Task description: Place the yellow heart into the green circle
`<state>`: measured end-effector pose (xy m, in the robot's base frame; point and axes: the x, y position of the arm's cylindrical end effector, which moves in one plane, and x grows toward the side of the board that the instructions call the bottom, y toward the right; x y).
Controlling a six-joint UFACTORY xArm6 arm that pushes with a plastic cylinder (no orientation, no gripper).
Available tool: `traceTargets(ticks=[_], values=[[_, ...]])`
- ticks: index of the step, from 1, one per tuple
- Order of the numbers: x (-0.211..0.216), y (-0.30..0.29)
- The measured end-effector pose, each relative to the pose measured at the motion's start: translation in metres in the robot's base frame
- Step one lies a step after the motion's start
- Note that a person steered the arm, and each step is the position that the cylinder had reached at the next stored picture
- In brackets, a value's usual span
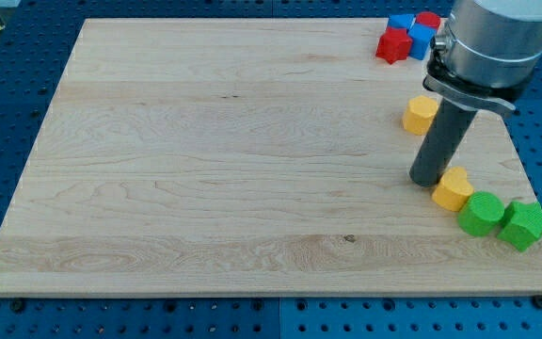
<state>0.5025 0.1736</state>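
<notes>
The yellow heart (454,189) lies near the view's right edge of the wooden board, touching the green circle (481,214) at its lower right. My tip (428,180) stands on the board right against the heart's upper left side. A green star (524,224) sits just right of the green circle, touching it.
A yellow hexagon (421,113) lies above my tip, next to the rod. At the view's top right is a cluster: a red star (394,44), a blue block (401,23), another blue block (422,40) and a red block (428,19). The board's right edge (534,193) is close.
</notes>
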Motion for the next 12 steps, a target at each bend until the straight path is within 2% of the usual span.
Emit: traceTargets(ticks=[2,3,6,10,12], values=[[0.008,0.015],[-0.010,0.016],[-0.006,0.066],[0.007,0.067],[0.025,0.041]])
